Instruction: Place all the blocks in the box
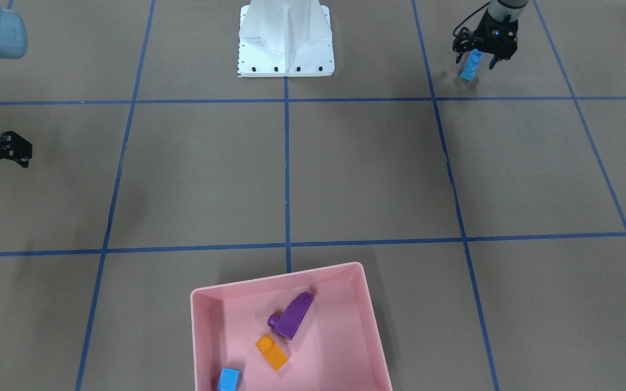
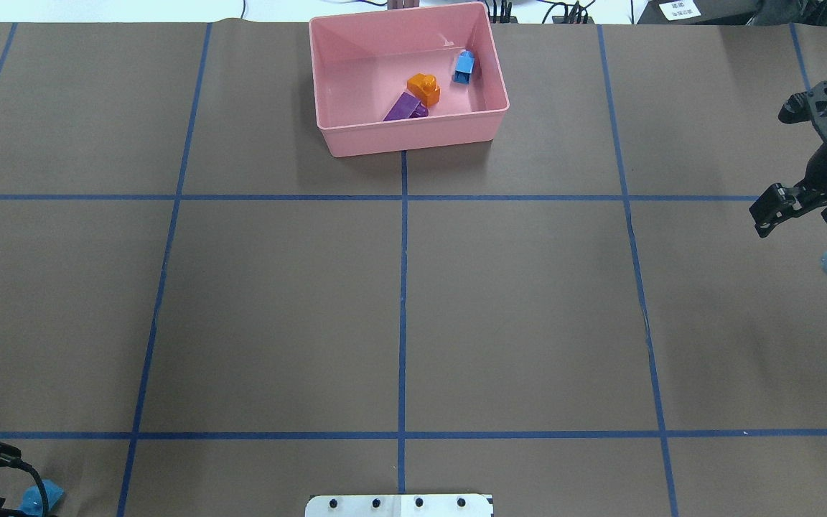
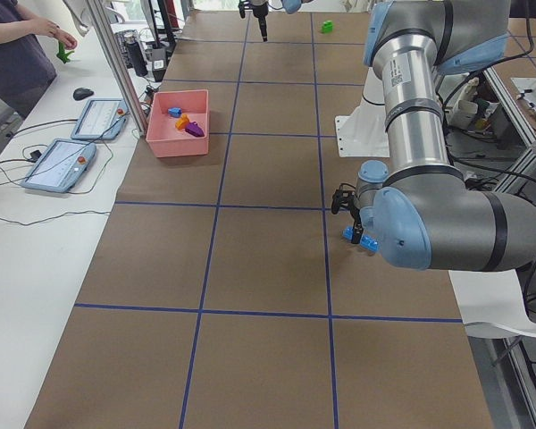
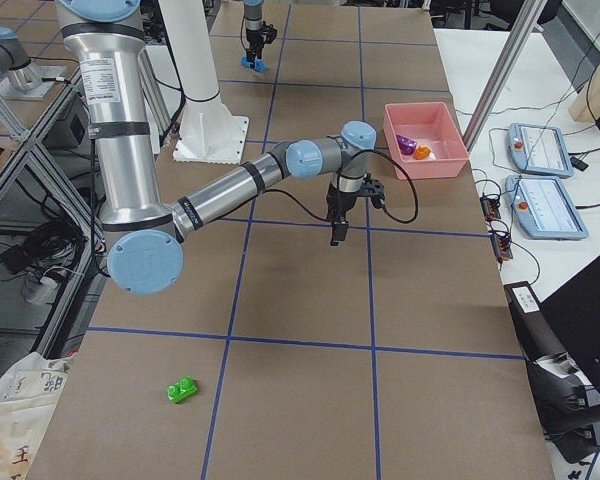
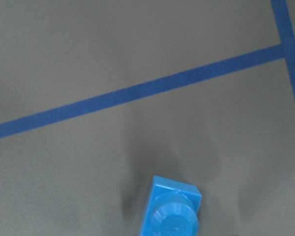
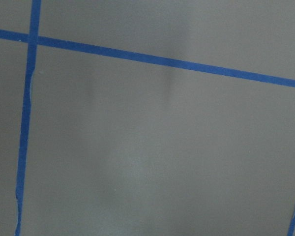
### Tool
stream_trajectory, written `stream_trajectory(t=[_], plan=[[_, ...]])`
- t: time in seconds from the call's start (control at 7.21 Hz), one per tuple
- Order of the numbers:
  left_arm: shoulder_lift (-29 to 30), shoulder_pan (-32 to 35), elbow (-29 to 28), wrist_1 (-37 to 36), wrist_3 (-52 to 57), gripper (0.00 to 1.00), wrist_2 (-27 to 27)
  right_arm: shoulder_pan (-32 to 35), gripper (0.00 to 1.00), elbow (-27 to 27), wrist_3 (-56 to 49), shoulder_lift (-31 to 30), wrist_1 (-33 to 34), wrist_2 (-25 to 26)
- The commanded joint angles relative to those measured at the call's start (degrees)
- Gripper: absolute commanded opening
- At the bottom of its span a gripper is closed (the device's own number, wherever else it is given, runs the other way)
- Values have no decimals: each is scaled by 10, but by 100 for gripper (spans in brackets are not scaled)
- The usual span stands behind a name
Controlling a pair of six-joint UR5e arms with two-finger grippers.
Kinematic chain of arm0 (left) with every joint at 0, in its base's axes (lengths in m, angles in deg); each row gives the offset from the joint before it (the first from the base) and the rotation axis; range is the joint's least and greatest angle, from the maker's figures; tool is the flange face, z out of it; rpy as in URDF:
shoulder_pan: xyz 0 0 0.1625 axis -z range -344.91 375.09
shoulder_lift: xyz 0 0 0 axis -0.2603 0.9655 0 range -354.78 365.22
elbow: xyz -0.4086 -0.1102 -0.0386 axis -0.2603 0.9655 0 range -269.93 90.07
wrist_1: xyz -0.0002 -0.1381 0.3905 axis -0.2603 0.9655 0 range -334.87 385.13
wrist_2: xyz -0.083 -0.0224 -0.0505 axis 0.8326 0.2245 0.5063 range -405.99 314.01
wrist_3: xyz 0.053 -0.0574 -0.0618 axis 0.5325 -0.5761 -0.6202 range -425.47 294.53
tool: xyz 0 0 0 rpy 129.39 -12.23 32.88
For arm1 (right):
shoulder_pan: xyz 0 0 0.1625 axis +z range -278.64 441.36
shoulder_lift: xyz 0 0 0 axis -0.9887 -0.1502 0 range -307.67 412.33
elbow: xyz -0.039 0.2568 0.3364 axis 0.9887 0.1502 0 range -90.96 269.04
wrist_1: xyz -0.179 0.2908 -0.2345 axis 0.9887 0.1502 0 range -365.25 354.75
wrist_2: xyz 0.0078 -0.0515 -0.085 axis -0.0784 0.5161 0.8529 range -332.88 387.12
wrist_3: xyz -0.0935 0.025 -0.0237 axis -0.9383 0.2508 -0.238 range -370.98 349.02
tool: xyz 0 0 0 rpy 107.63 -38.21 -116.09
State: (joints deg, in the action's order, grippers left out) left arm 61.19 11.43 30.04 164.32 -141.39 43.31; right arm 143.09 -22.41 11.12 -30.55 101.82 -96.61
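Observation:
The pink box (image 1: 202, 331) stands at the table's far side from the robot (image 2: 413, 133). In it lie the purple sloped block (image 1: 294, 315), the orange block (image 1: 272, 352) and the small blue block (image 1: 230, 379). My left gripper (image 1: 484, 61) is open over the long blue block (image 1: 471, 65), which lies on the table near the robot's base; its end shows in the left wrist view (image 5: 171, 212). My right gripper (image 2: 772, 210) hangs open and empty over bare table. The green block (image 4: 184, 389) lies alone far out on my right side.
The white robot base plate (image 1: 286, 54) sits at the table's near middle edge. Blue tape lines (image 2: 403, 287) form a grid on the brown surface. A side table with tablets (image 3: 62, 165) and a person (image 3: 18, 45) lies beyond the box.

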Motion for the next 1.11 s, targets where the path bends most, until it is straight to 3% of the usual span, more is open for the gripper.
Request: stream_trajectory(t=[0.0, 0.14, 0.42, 0.55, 0.69, 0.83, 0.97], plan=[[-8, -16, 0, 4, 0, 0, -2, 8, 100, -4, -32, -17, -3, 0], [-9, -16, 5, 6, -1, 0, -1, 17, 100, -16, -74, -51, -4, 0], [-64, -12, 95, 11, -20, 0, 7, 51, 100, -25, -175, -105, -17, 3], [-64, 2, 119, 11, -22, 0, 11, 59, 100, -20, -188, -126, -38, 3], [-54, 38, 130, 9, -19, 0, 61, 60, 100, -18, -189, -160, -75, 3], [-22, 104, 127, 6, -13, 0, 148, 61, 100, -4, -185, -196, -151, 3], [26, 181, 126, -3, 16, 0, 193, 66, 100, 11, -187, -219, -200, 1]])
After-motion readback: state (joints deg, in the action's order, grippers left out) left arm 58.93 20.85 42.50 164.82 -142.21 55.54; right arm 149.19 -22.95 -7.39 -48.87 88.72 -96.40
